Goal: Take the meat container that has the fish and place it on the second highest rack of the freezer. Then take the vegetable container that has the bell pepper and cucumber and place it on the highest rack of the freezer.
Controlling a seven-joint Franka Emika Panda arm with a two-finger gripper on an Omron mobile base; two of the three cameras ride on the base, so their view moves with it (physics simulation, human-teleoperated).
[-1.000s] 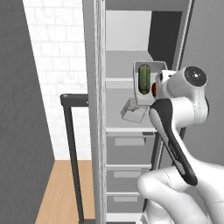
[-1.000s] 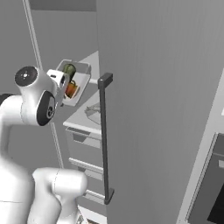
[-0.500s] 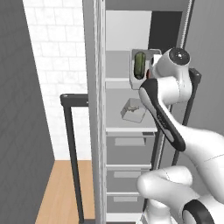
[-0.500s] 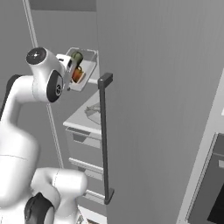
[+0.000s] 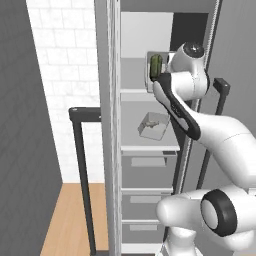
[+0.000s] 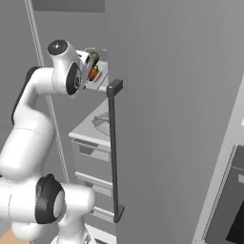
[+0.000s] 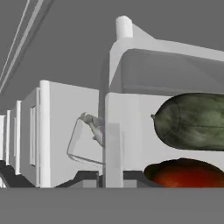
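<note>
1. Against the far left of the left base view we see a dark grey wall [image 5: 25, 125] and a white brick wall [image 5: 65, 60], with a wooden floor strip [image 5: 65, 220] below.
2. Just right of that stands the open freezer door edge-on, its long black bar handle [image 5: 82, 175] facing us.
3. Next comes the tall grey freezer [image 5: 112, 125] interior: a flat pale-grey highest rack [image 5: 132, 91], the second highest rack [image 5: 150, 147] under it, and grey drawers [image 5: 145, 170] lower down.
4. On the second highest rack we see a clear shallow meat container [image 5: 154, 125] lying flat with a small silvery-grey fish inside; the fish itself is too small to make out well.
5. Above it, at the level of the highest rack, our clear vegetable container [image 5: 155, 72] is held roughly level, with the stubby dark green cucumber [image 5: 156, 65] over the red-orange bell pepper [image 6: 93, 74].
6. Our two-finger gripper [image 6: 86, 66] is clamped tight on that container's rim; the white arm [image 5: 200, 130] crosses in front of the right half of both racks.
7. Through the hand view the cucumber [image 7: 192, 122] and pepper [image 7: 188, 175] sit right of the tray wall, with the meat container [image 7: 85, 140] left of it.
8. Furthest right in the right base view we see another black bar handle [image 6: 113, 152] on a grey door, then a black oven column [image 6: 228, 200].
</note>
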